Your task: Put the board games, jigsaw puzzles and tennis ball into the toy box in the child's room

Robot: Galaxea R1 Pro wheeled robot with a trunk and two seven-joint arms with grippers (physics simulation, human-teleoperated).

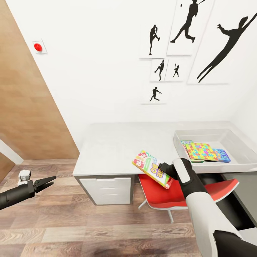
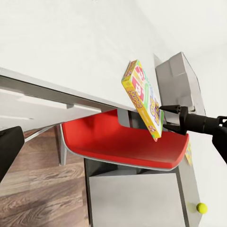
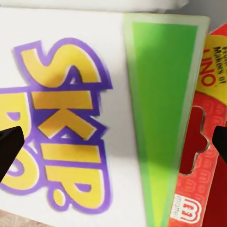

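Note:
My right gripper (image 1: 165,167) is shut on the Skip-Bo board game (image 1: 152,168), a red, yellow and green box held tilted at the table's (image 1: 114,150) front edge, above a red chair. In the right wrist view its lettered face (image 3: 71,123) spans the space between both fingertips. The grey toy box (image 1: 178,142) stands on the table's right end, holding a jigsaw puzzle (image 1: 201,150) and a small blue board game (image 1: 223,155). My left gripper (image 1: 48,182) hangs open and empty low over the floor at left. The tennis ball (image 2: 202,207) lies beyond the chair; I cannot tell what it rests on.
The red chair (image 1: 167,194) is tucked under the table beside the white drawer unit (image 1: 107,191). A dark grey cabinet (image 1: 246,200) sits low at the right. A wood-panelled wall (image 1: 25,107) closes the left side, and the floor (image 1: 89,228) is wooden.

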